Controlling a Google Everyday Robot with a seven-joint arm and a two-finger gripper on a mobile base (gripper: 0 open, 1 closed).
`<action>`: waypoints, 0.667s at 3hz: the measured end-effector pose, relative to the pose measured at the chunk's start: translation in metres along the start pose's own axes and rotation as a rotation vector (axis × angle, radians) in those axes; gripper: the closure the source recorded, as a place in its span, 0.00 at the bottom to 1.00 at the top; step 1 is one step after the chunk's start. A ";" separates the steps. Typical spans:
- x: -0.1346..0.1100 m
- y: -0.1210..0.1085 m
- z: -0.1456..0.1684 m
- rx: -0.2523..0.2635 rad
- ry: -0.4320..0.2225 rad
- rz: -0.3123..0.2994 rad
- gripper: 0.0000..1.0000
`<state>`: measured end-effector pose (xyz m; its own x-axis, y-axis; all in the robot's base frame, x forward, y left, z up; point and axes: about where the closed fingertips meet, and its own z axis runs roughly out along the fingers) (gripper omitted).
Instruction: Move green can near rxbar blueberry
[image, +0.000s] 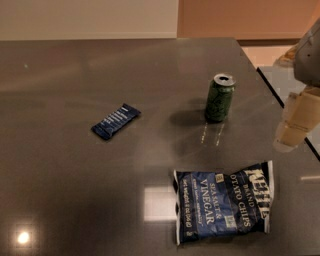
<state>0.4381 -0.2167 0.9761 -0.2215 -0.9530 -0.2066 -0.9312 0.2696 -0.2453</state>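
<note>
The green can (220, 98) stands upright on the dark surface (60, 70), with the rxbar blueberry (115, 121) well apart at its 9 o'clock. The claw (290, 134) hangs at the can's 4 o'clock, apart from it; it is spread wide open.

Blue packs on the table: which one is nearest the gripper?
The big chips bag, front right, by the gripper at the right edge. The small bar wrapper lies far left.
</note>
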 end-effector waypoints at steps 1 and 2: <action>-0.003 -0.017 0.004 0.022 -0.031 0.002 0.00; -0.005 -0.027 0.007 0.031 -0.048 0.003 0.00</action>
<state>0.4670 -0.2179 0.9771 -0.2091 -0.9447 -0.2526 -0.9211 0.2770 -0.2736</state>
